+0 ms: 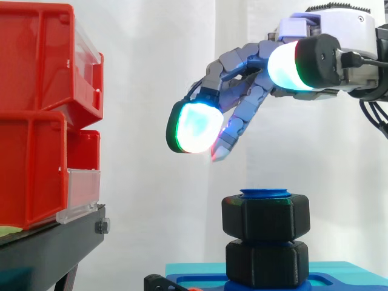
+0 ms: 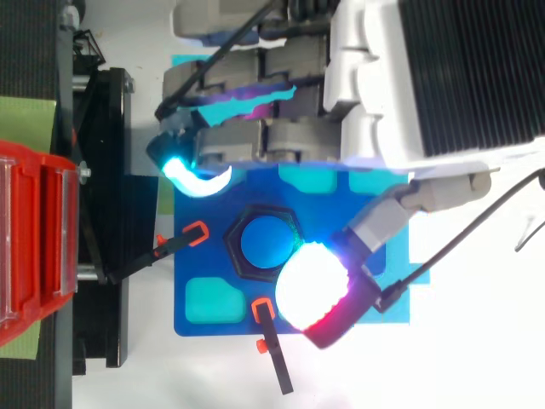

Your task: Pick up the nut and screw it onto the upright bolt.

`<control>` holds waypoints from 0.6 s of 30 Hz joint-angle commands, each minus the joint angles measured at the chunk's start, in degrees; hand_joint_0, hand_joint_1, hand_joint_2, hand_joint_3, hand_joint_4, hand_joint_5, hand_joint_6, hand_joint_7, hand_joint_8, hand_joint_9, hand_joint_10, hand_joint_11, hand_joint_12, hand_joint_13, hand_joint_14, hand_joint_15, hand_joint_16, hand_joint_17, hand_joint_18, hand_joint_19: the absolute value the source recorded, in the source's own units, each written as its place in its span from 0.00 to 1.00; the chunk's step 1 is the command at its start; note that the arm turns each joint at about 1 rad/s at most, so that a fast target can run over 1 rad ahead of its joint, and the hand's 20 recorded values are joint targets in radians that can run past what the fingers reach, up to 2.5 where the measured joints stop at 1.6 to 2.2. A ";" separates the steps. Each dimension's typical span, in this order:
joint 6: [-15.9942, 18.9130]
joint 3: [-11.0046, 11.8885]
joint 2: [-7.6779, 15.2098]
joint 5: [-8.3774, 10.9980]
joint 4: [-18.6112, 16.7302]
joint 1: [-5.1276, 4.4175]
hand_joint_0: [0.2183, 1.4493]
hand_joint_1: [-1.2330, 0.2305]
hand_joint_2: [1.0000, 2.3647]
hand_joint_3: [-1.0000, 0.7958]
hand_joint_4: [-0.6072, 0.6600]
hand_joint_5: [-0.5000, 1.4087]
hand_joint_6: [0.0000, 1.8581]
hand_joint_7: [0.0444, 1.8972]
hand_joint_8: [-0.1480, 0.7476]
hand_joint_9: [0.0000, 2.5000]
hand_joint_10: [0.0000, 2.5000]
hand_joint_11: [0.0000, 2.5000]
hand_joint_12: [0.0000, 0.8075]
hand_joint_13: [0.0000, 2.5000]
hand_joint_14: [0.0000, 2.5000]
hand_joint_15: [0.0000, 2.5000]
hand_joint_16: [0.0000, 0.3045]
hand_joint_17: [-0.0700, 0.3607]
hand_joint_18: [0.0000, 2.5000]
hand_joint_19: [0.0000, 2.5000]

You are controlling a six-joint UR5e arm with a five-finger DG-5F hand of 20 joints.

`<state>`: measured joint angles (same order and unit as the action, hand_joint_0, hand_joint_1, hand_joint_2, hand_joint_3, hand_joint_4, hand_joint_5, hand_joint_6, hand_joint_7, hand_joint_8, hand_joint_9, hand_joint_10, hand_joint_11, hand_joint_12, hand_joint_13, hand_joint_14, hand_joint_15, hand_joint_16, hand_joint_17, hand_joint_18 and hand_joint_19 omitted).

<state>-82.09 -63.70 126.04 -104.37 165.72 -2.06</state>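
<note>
nut (image 1: 265, 216) seated at top of upright bolt (image 1: 265, 193), above second nut (image 1: 267, 262), at middle of blue plate (image 2: 200, 264). plate pinned by clamps (image 2: 174, 243), likely so bolt is kept steady. robot hand (image 1: 248, 91) held just above, fingers spread wide, nothing gripped. nut judged already threaded.
</note>
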 commanded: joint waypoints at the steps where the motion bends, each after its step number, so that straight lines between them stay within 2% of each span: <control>1: 0.00 -0.19 0.00 0.22 0.04 -0.84 0.20 0.73 0.00 0.28 0.64 0.20 0.27 0.35 0.40 0.34 0.00 0.00 0.34 0.15 0.00 0.00 0.13 0.38 0.01 0.00; 3: 0.00 -0.46 0.00 0.22 0.13 -1.28 0.20 0.74 0.00 0.28 0.64 0.19 0.27 0.35 0.40 0.34 0.00 0.00 0.34 0.14 0.00 0.00 0.14 0.38 0.00 0.00; 5: 0.00 -2.48 0.00 0.84 -0.31 -1.98 0.20 0.74 0.00 0.28 0.64 0.19 0.27 0.35 0.40 0.33 0.00 0.00 0.35 0.14 0.00 0.00 0.14 0.38 0.00 0.00; 6: 0.00 -2.48 0.00 0.84 -0.31 -1.98 0.20 0.74 0.00 0.28 0.64 0.20 0.27 0.36 0.40 0.33 0.00 0.00 0.35 0.14 0.00 0.00 0.14 0.38 0.00 0.00; 7: 0.09 -4.59 0.00 1.63 -1.45 -2.33 0.20 0.74 0.00 0.28 0.65 0.20 0.27 0.36 0.41 0.34 0.00 0.00 0.35 0.14 0.00 0.00 0.14 0.38 0.00 0.00; 8: 0.09 -4.59 0.00 1.63 -1.45 -2.33 0.20 0.74 0.00 0.28 0.65 0.20 0.27 0.36 0.41 0.34 0.00 0.00 0.35 0.14 0.00 0.00 0.14 0.38 0.00 0.00; 9: 0.09 -6.87 0.00 2.51 -2.95 -2.51 0.20 0.74 0.00 0.28 0.65 0.20 0.27 0.36 0.41 0.34 0.00 0.00 0.35 0.14 0.00 0.00 0.14 0.38 0.00 0.00; 11: 0.35 -8.90 0.00 3.39 -6.20 -2.59 0.20 0.74 0.00 0.28 0.65 0.20 0.27 0.37 0.41 0.34 0.00 0.00 0.35 0.14 0.00 0.00 0.14 0.38 0.00 0.00; 13: 0.88 -8.98 0.00 3.56 -9.01 -2.59 0.20 0.74 0.00 0.28 0.65 0.20 0.27 0.37 0.41 0.34 0.00 0.00 0.35 0.14 0.00 0.00 0.14 0.38 0.00 0.00; 18: 1.76 -8.98 0.00 3.04 -8.57 -2.07 0.21 0.74 0.00 0.28 0.65 0.20 0.27 0.38 0.42 0.35 0.00 0.00 0.35 0.15 0.00 0.00 0.14 0.39 0.00 0.00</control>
<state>-80.75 -72.50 126.04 -101.15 157.38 -4.30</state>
